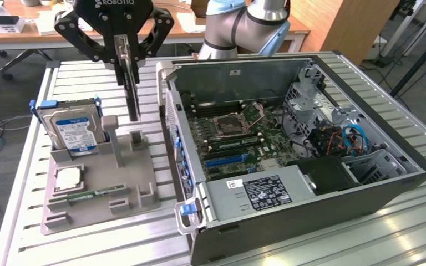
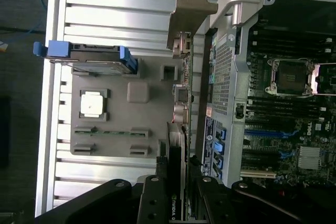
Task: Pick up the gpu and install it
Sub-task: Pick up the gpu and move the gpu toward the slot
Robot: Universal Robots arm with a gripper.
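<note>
Your hand (image 2: 177, 195) is clamped on the gpu (image 2: 177, 145), which hangs upright and edge-on just outside the case (image 1: 390, 191), beside its side wall. Picking looks done to me, and installing is not. By my judgement that step calls for you to clear the case wall, then square the card's lower edge to a blue slot (image 1: 224, 160) inside the case.

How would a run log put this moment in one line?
fingers: shut on gpu | gpu: held on edge above grey holder | computer case: open, gpu not installed
</note>
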